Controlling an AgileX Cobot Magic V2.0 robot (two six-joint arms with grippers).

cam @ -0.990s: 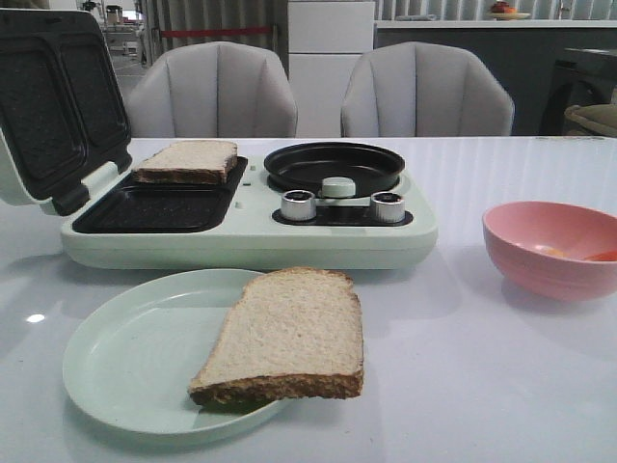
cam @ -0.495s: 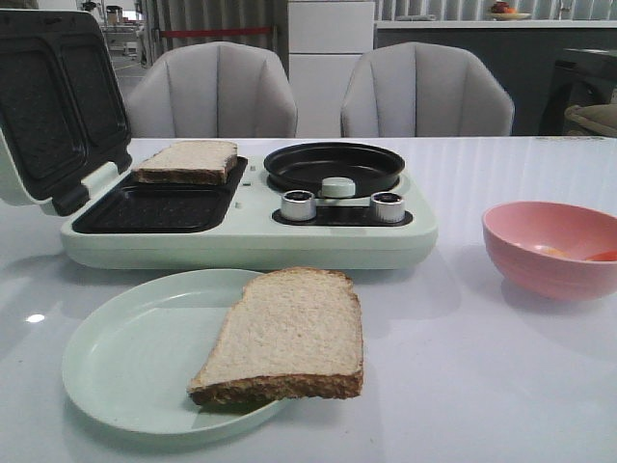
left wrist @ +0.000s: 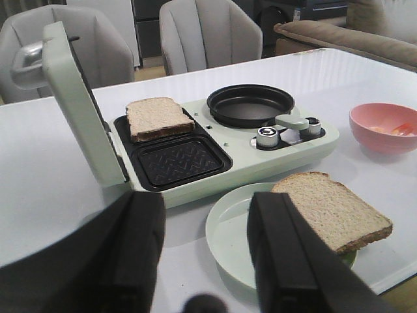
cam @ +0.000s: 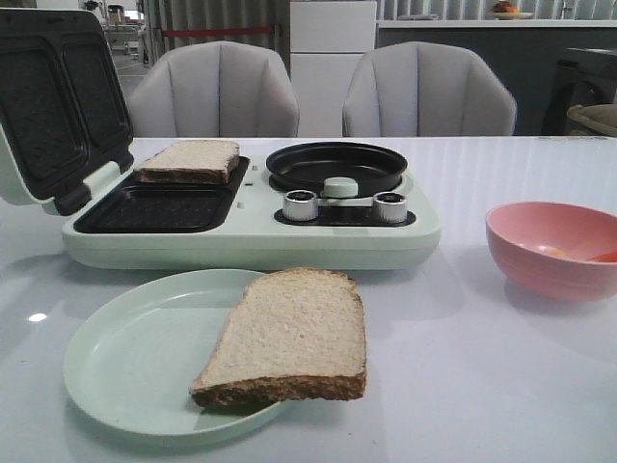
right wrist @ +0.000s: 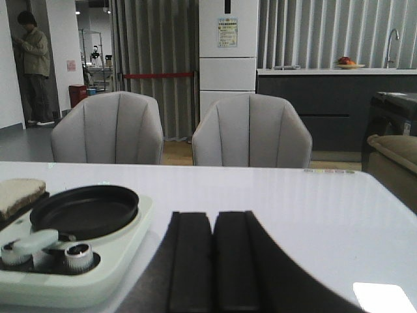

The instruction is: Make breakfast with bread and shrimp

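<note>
One bread slice (cam: 285, 335) lies on the plate (cam: 125, 357), just ahead of the open left claw (left wrist: 212, 254); another (cam: 189, 160) sits in the grill. Right claw (right wrist: 214, 261) closed, empty, above the desk (right wrist: 313, 208).

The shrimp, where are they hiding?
In the front view, the shrimp lie inside the pink bowl at the table's right side, right of the green breakfast maker. Only a bit of orange shows above the rim.

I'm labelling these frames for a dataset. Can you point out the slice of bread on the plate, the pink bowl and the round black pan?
slice of bread on the plate (cam: 287, 336), front view, middle of its top face.
pink bowl (cam: 540, 265), front view, outer wall.
round black pan (left wrist: 251, 104), left wrist view, its bare bottom.
</note>
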